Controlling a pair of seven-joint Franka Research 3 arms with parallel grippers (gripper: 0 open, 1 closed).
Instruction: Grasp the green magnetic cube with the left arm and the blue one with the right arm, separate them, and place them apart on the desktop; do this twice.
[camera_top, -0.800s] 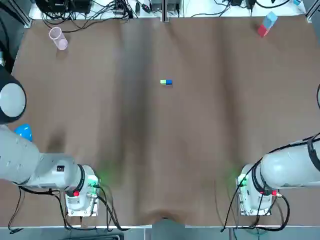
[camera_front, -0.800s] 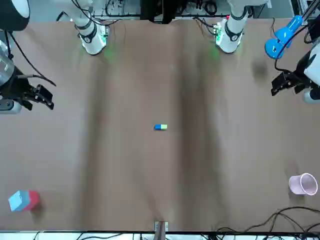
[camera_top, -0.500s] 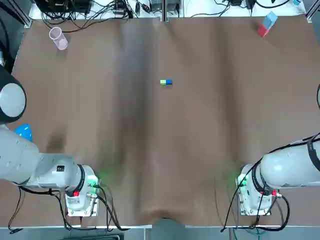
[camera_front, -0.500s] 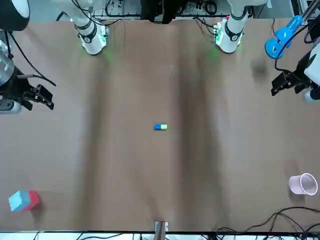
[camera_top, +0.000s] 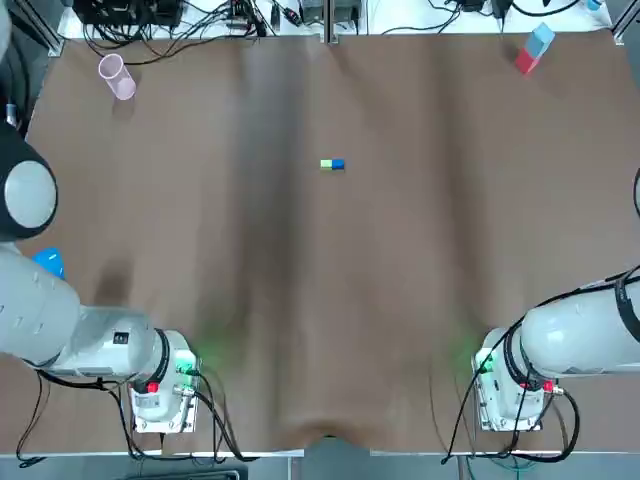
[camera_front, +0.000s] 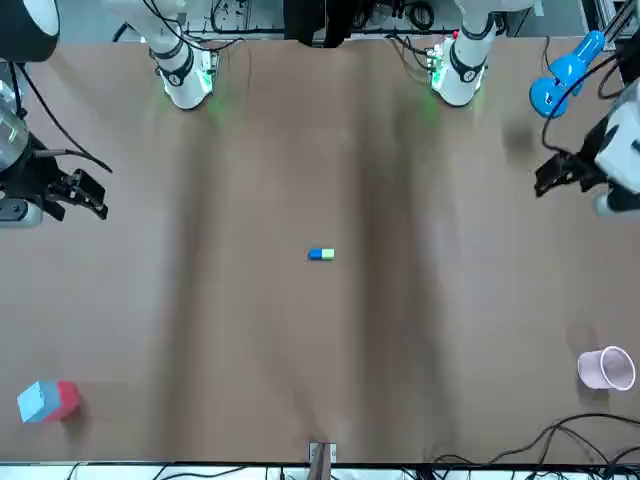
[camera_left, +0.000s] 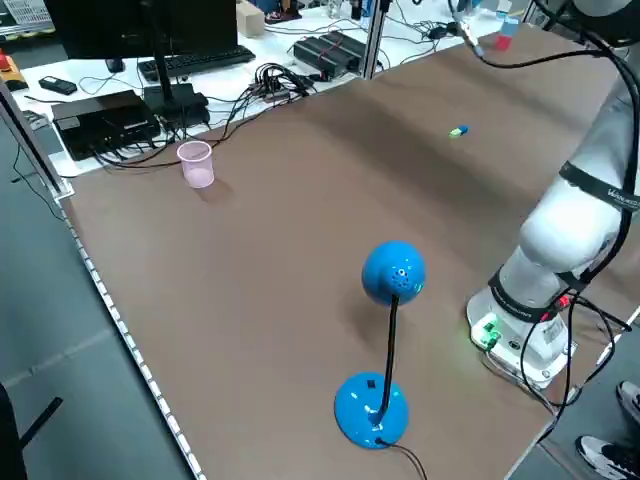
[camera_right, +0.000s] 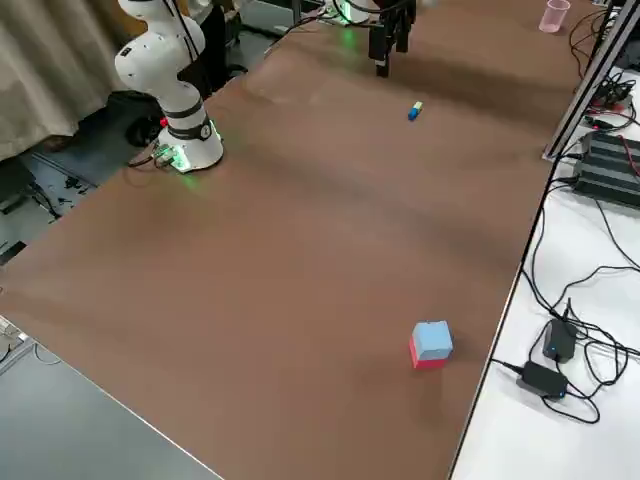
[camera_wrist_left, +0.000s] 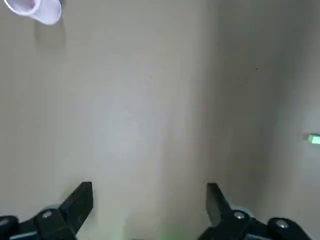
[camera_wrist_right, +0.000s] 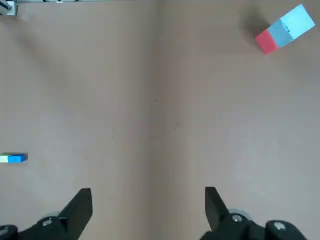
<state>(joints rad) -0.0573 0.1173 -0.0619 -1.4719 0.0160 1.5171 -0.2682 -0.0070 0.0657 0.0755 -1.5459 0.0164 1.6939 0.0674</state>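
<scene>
- Two magnetic cubes lie joined on the tabletop, midway between the arms and in the half farther from their bases. The green cube (camera_top: 326, 164) is on the robot's left and touches the blue cube (camera_top: 339, 165) on its right.
- Left arm (camera_front: 612, 160): held over the tabletop's left edge, well apart from the cubes. Its jaws are spread wide with nothing between them. The left wrist view shows only the green cube's tip at the frame's edge.
- Right arm (camera_front: 22, 175): held over the right edge, also well apart from the cubes. Its jaws are likewise spread and hold nothing.
- Pink cup (camera_top: 116, 76): stands upright near the far left corner.
- Red-and-light-blue block (camera_top: 533, 47): rests near the far right corner, light blue half uppermost.
- Blue stand with a ball head (camera_left: 385, 350): on the left side of the tabletop, near the left arm's base.
</scene>
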